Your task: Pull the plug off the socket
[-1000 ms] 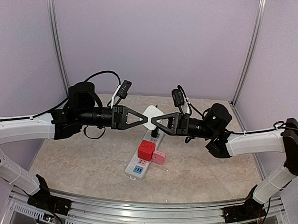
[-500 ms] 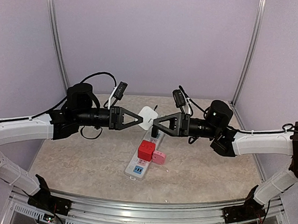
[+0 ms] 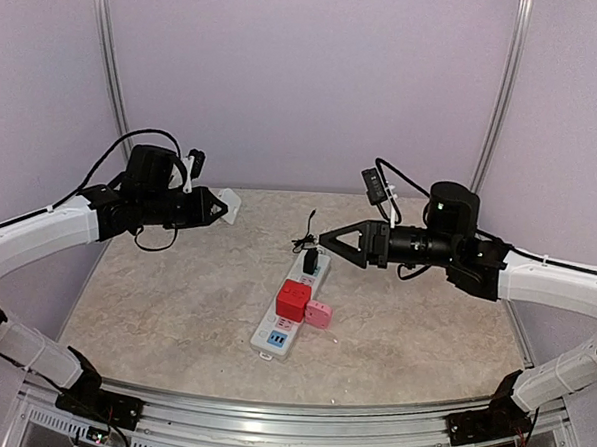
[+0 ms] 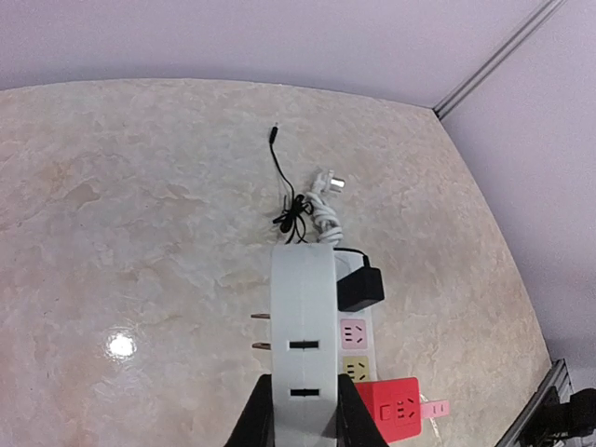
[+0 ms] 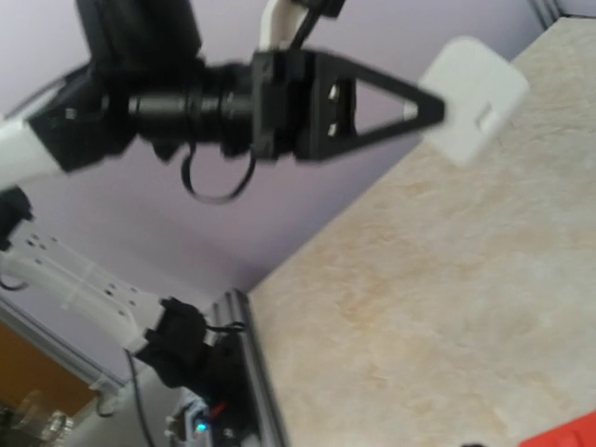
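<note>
Pulled free, the white plug point(image 4: 303, 317) is hanging in the left claw's point(image 3: 217, 207) grip toward the surface's far-left corner. The socket point(image 3: 273, 334) is lying mid-surface, nearer the front edge. The right claw point(image 3: 326, 238) is hovering empty over its far end, partly open. Setting the plug down looks next. No lettering is legible.

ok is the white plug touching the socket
Apart. The top view shows the white plug, clamped in the left tool, well left of the socket with table between.
</note>
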